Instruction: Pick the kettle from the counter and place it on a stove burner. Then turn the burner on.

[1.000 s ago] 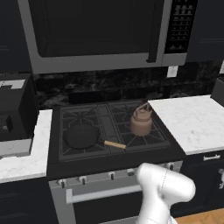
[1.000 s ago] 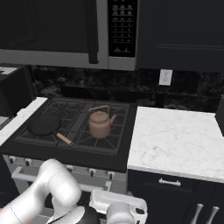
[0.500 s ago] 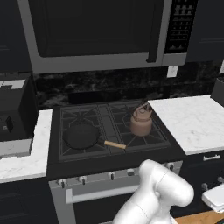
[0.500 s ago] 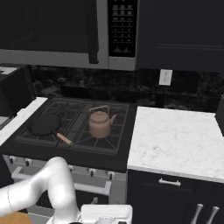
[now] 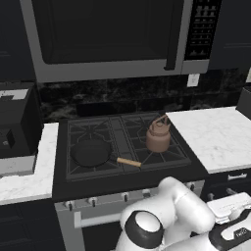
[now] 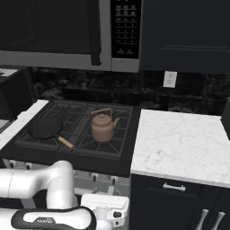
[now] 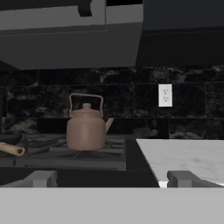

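Kettle [image 5: 158, 136] — copper-brown, upright on the stove burner [image 5: 156, 147] at the front right corner of the cooktop [image 5: 63, 184], spout toward the counter [image 5: 218, 137], which lies bare just beside the cooktop's right edge. Frying pan [image 5: 91, 152] — on the front left grate, wooden handle [image 5: 128, 162] angled toward the kettle but apart from it. Gripper [image 7: 112, 179] — jaws spread to their widest, nothing held; it sits low before the stove's front edge, looking level across the cooktop at the kettle. Step in hand, by judgement — the placing looks done, so the burner remains to be lit. Knobs [image 5: 124, 196] — a row along the stove's front panel below the cooktop's front edge; the one serving the front right burner probably lies toward the right end, though no markings can be read. Advice — bring the open fingers square onto that one knob, close around its rim, then rotate without dragging sideways onto its neighbour. Change from the earlier pictures — kettle, pan and both views' framing are unmoved; the arm has swung further into view, more of its white links showing in both base views.
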Available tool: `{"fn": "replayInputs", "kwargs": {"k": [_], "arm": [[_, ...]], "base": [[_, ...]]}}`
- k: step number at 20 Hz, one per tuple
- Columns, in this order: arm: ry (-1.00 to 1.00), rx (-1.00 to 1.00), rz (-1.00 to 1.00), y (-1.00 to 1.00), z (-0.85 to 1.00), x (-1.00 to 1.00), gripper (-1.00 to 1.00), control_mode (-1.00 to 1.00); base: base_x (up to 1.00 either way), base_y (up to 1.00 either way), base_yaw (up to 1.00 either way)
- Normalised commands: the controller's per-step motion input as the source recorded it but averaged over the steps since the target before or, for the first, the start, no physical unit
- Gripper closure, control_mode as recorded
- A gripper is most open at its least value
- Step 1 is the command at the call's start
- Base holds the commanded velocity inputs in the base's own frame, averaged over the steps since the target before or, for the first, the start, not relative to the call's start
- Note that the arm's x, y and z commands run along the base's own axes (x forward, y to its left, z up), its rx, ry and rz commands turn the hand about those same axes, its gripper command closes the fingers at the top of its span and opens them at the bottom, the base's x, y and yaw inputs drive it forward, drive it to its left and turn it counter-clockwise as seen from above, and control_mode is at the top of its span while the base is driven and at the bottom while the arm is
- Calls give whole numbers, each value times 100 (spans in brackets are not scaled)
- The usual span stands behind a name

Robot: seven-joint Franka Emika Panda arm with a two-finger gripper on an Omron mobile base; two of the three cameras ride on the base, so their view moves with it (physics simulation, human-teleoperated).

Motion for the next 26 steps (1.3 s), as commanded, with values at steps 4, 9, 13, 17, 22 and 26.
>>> {"fn": "replayInputs", "kwargs": {"k": [4,9,13,17,22,26], "arm": [[-4,0,5,0,-32,5,-100,-100],[0,3,7,0,-32,21,-100,-100],[0,0,4,8,-28,35,-100,-100],[0,0,5,8,-37,31,-100,-100],[0,0,1,18,-29,44,-100,-100],[-6,0,0,28,-12,44,-100,-100]], "base": [[0,0,0],[0,0,0],[0,0,0],[0,0,0],[0,0,0],[0,0,0]]}}
